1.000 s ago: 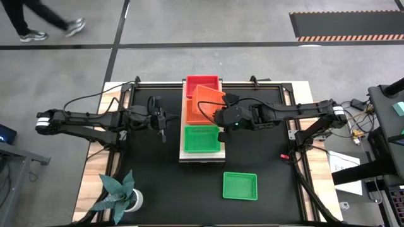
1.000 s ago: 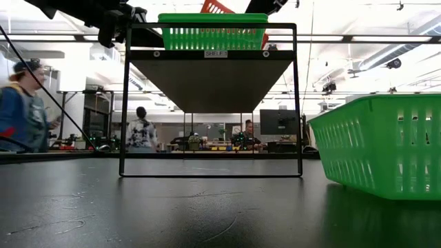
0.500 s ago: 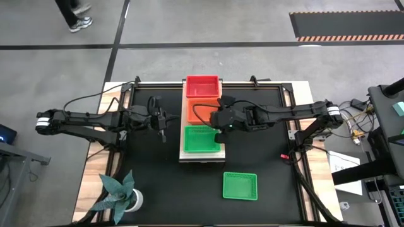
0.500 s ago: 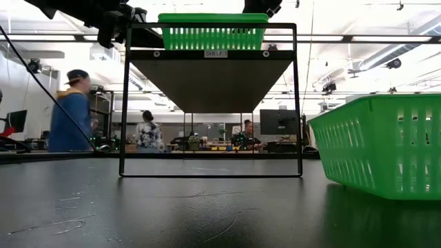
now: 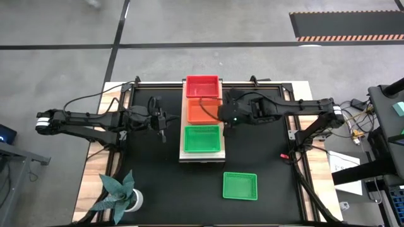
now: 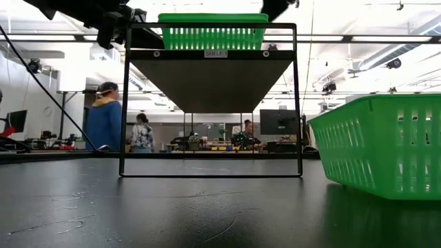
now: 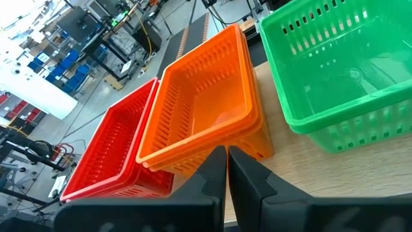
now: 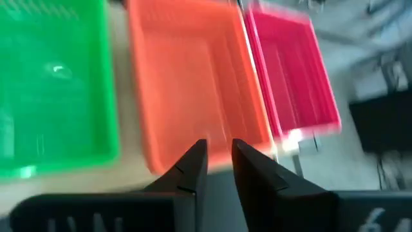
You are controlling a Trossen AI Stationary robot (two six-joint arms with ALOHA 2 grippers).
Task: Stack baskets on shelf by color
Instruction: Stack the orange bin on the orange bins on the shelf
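R gripper [image 5: 226,129] slightly open, empty, just right of shelf [image 5: 201,156] by orange basket stack [image 5: 203,111]; L gripper [image 5: 162,131] shut, empty, left of shelf.

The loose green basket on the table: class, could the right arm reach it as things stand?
Probably yes. The loose green basket lies alone on the black tabletop, nothing around it, and the right gripper hovers beside the shelf, holding nothing.

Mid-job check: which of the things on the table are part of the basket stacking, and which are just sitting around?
Part of the job:
- shelf
- red stack
- orange stack
- green basket on the shelf
- loose green basket, off the shelf on the tabletop
- right gripper, beside the shelf
- left gripper, waiting

Lying about:
- potted plant
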